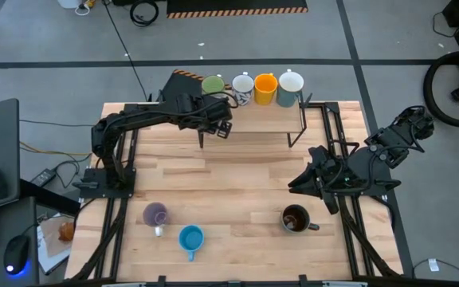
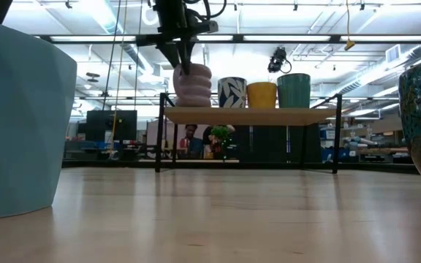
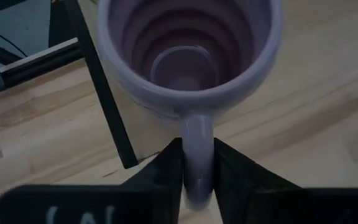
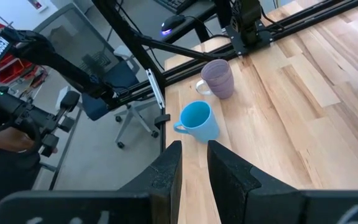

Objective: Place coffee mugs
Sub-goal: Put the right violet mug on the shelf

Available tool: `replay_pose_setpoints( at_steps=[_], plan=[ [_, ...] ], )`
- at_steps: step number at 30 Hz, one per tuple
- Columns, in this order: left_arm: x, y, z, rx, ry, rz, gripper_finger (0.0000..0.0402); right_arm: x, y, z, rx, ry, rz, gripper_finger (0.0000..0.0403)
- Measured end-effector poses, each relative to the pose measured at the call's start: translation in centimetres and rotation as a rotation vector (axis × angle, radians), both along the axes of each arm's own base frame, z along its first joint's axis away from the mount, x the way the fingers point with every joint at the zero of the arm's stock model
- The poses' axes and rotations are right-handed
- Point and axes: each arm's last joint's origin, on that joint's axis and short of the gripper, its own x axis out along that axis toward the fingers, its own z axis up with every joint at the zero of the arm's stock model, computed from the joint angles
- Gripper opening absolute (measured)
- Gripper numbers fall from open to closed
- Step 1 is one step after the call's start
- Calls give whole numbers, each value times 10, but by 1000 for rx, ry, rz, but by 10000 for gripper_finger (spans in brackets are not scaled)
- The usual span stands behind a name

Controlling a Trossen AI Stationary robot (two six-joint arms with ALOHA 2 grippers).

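While the left gripper [image 1: 217, 127] sits over the left end of the rack [image 1: 253, 119] at the table's far edge, the high view shows three mugs in a row on that rack: a patterned white mug [image 1: 242, 88], an orange mug [image 1: 265, 88] and a teal mug with a white inside [image 1: 291, 86]. A green mug [image 1: 212, 84] shows just beside the arm. Near edge of the table [image 1: 237, 183]: a purple mug [image 1: 155, 214], a blue mug [image 1: 190, 237] just beside it, a dark brown mug [image 1: 296, 218] further right. The right gripper [image 1: 303, 182] hovers at the right side, near the brown mug, not touching it.

Low view: a ribbed light purple mug [image 2: 193, 86] stands on the rack's left end, left gripper right above it, fingers reaching down to it. Next along the shelf: patterned mug, orange mug, then a teal-looking one [image 2: 294, 90]. Blue mug looms at left, dark speckled mug at the right edge.

Left wrist view: fingers [image 3: 166, 171] clamped on the ribbed mug's handle [image 3: 196, 155], one on each side, mug upright.

Right wrist view: the right fingers [image 4: 166, 171] stand slightly apart, holding nothing. Purple and blue mugs ahead on the wood, close together, not touching.
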Motion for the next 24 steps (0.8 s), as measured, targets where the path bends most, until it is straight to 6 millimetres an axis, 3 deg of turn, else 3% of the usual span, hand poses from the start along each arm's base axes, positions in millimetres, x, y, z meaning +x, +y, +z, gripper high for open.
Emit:
replay_pose_setpoints(
  at_steps=[3, 24],
  plan=[
    [0, -1, 0, -2, -2, 1, 62, 0, 0, 0, -3, -1, 2, 82],
    [-6, -3, -1, -20, 14, 106, 66, 0, 0, 0, -19, -3, 12, 82]
  ],
)
